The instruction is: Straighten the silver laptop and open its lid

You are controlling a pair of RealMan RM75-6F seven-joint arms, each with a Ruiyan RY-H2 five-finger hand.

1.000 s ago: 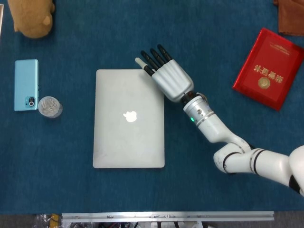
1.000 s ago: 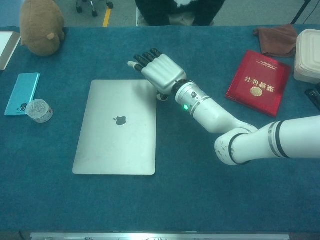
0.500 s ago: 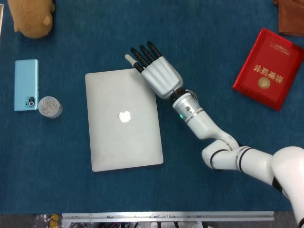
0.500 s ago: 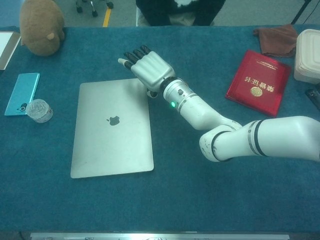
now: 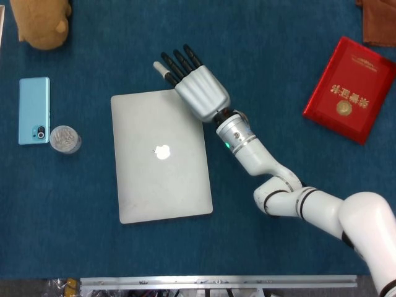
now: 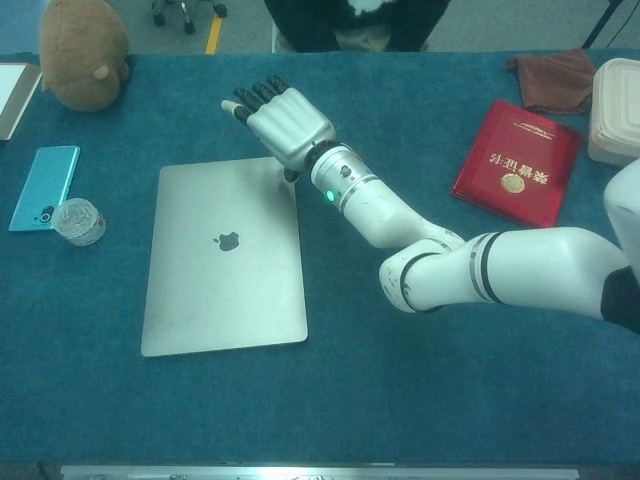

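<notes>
The silver laptop [image 5: 161, 154] [image 6: 225, 255] lies shut on the blue table, logo up, its long sides turned slightly off the table's lines. My right hand [image 5: 195, 90] [image 6: 285, 125] hovers at the lid's far right corner, palm down. Its fingers [image 5: 176, 62] are stretched out toward the far left and hold nothing. The heel of the hand covers that corner, and I cannot tell whether it touches the lid. My left hand appears in neither view.
A light blue phone [image 5: 33, 110] and a small round clear tub [image 5: 65, 138] lie left of the laptop. A brown plush toy [image 5: 40, 21] sits far left. A red booklet [image 5: 349, 90], a brown cloth [image 6: 555, 75] and a white container [image 6: 615, 125] are on the right.
The right hand swept left and away from me. A second ago the laptop lay square and further right; its far end slid left, then it stayed still while the hand moved on.
</notes>
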